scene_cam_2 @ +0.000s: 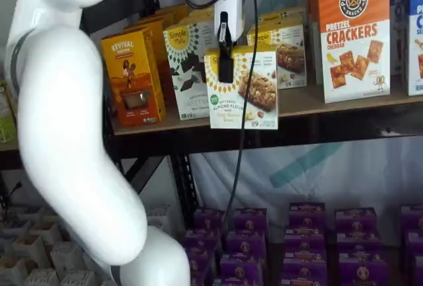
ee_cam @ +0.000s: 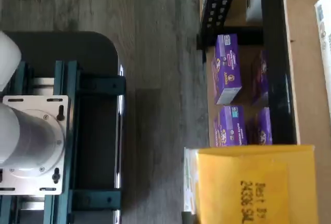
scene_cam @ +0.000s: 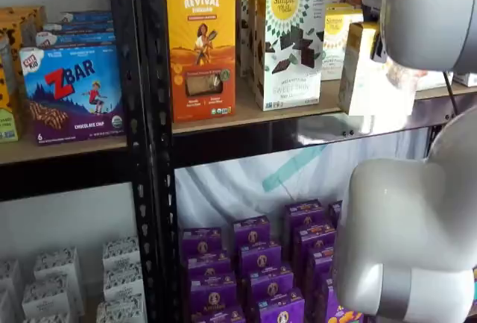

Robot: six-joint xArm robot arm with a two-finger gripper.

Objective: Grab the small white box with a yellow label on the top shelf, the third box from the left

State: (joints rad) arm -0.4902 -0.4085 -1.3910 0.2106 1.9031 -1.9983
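Shelf views: small white box (scene_cam_2: 242, 88) held upright in the tool (scene_cam_2: 226, 61), fingers closed on its top edge, hanging just before the top shelf (scene_cam_2: 330, 104), beside the chocolate-square carton (scene_cam_2: 188, 68).

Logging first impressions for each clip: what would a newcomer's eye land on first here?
The big white robot arm fills the foreground in both shelf views. Next, the gripper hangs from above, shut on the small white box, holding it out in front of the top shelf. The wrist view is dominated by that box's yellow top, with purple boxes on the lower shelf beyond it.
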